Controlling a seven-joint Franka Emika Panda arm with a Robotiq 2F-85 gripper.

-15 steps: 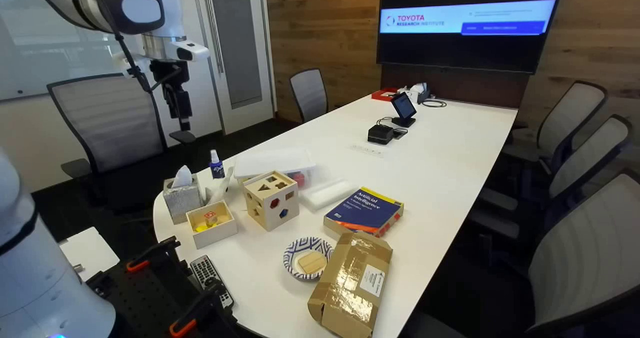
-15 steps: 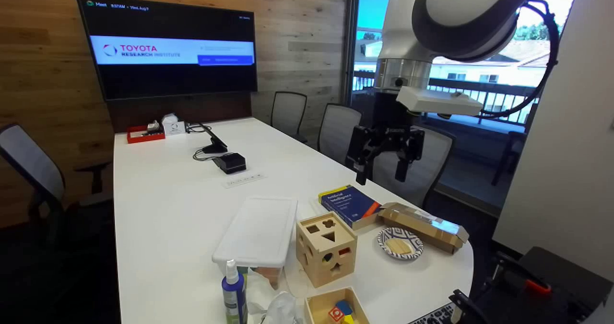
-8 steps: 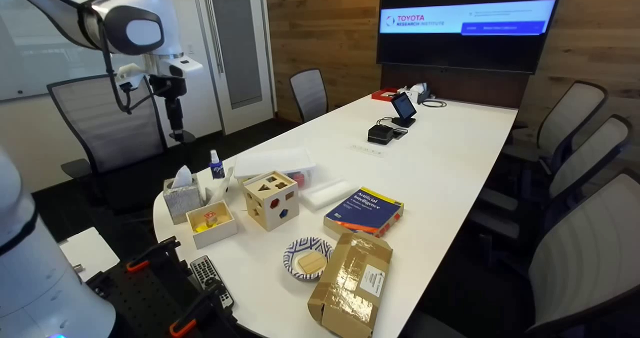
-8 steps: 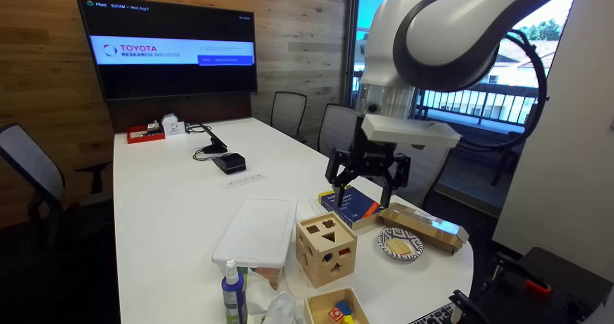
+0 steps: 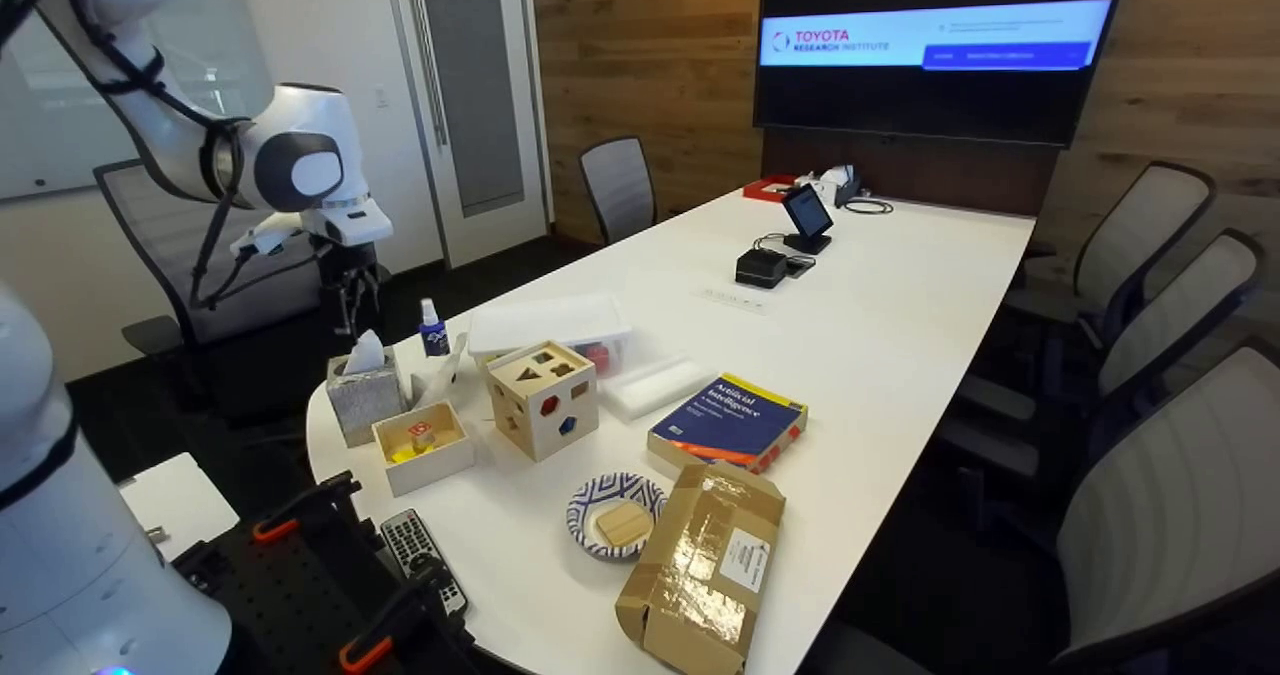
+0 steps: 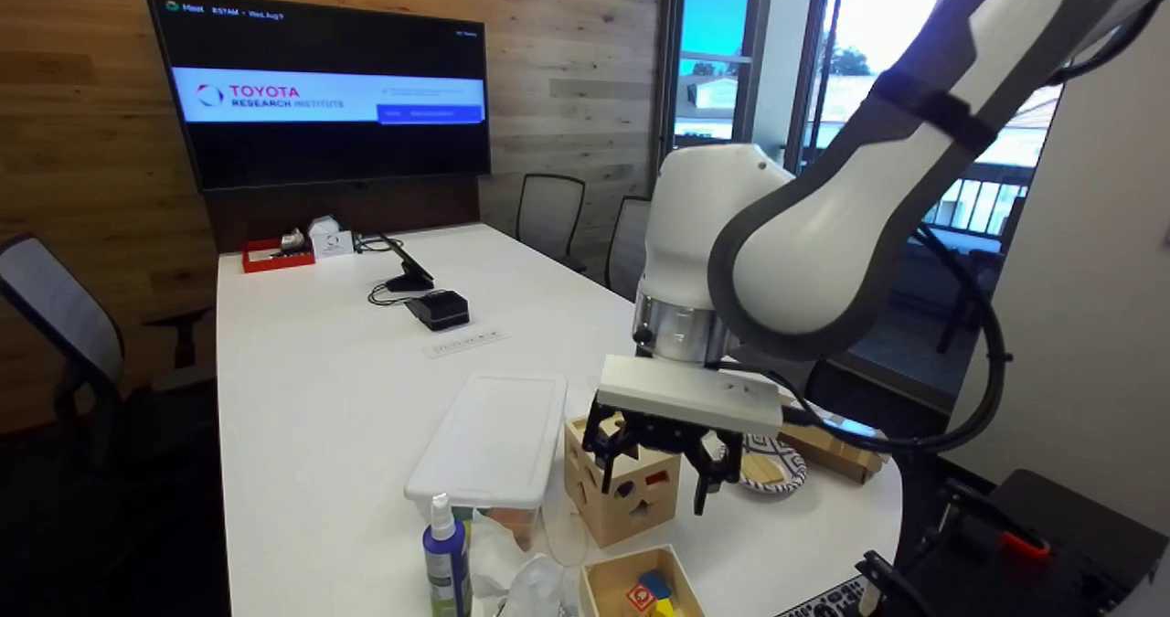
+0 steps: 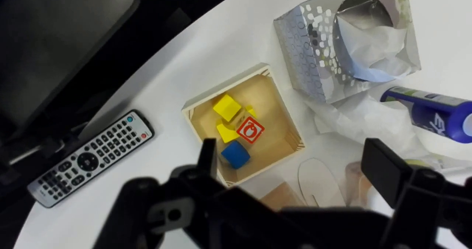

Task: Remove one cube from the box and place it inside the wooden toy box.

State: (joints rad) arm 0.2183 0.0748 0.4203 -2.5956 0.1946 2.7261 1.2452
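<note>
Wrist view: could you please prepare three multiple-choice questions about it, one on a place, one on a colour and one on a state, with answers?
1. Where is the printed cube?
A) On the tissue box
B) Inside the small open box
C) Under the remote control

2. Which of these colours appears on a block in that box?
A) Green
B) Black
C) Blue

3. How does the gripper stand?
A) Open
B) Shut, empty
C) Shut on the printed cube

1: B, the box walls surround the cube.
2: C, a blue block lies near the cube.
3: A, a wide gap shows between its jaws.
</note>
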